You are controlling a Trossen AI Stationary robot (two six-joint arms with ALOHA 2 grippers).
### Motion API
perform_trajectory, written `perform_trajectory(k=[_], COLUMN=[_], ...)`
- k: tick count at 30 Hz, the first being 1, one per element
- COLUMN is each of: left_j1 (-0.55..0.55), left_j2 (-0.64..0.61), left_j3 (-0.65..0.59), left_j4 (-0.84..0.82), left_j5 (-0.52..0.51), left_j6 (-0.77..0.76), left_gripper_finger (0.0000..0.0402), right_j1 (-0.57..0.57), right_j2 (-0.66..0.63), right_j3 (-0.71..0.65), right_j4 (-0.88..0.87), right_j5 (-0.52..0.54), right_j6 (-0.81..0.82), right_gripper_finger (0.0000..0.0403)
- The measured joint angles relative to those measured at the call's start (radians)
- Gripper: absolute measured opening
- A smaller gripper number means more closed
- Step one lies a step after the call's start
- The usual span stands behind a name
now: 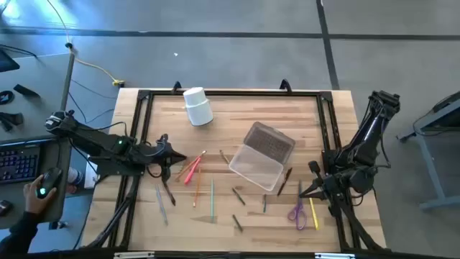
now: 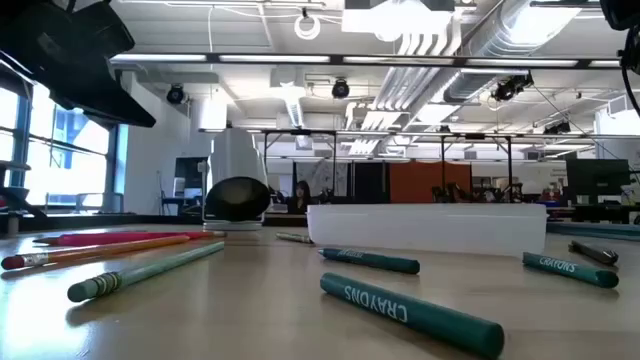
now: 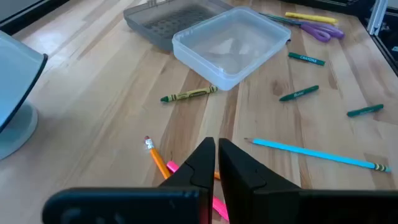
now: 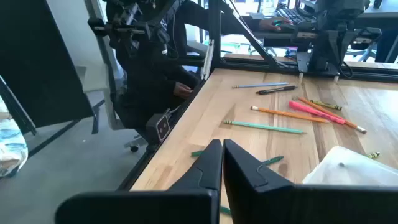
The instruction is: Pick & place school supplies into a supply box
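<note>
The clear supply box [image 1: 255, 167] [image 3: 230, 43] rests flat near the table's middle, its dark textured panel [image 1: 271, 140] on the far side. Pencils and crayons lie scattered on the wood. An orange pencil [image 3: 158, 160] and a pink pen [image 1: 191, 171] lie just under my left gripper [image 1: 178, 158] [image 3: 216, 149], which is slightly open and hovers above them. My right gripper [image 1: 302, 193] [image 4: 222, 149] is shut above the table's right side, near the purple scissors [image 1: 296, 212] and the yellow marker [image 1: 313, 213]. A teal pencil [image 3: 317, 154] lies near the left gripper.
A white cup [image 1: 198, 106] [image 3: 12, 93] stands near the far edge of the table, left of centre. Green crayons [image 2: 410, 312] lie between the box and the near edge. A black frame [image 1: 144, 97] borders the table. A person's hand [image 1: 39, 191] rests on a mouse left of the table.
</note>
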Motion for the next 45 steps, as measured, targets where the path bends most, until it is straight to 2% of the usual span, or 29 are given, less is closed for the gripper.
perform_trajectory(k=[45], left_j1=[0.0], left_j2=[0.0], left_j3=[0.0], left_j4=[0.0], left_j5=[-0.002], left_j6=[0.0], left_gripper_finger=[0.0056], right_j1=[0.0], right_j2=[0.0], right_j3=[0.0], right_j4=[0.0], right_j5=[0.0], right_j6=[0.0], right_gripper_finger=[0.0])
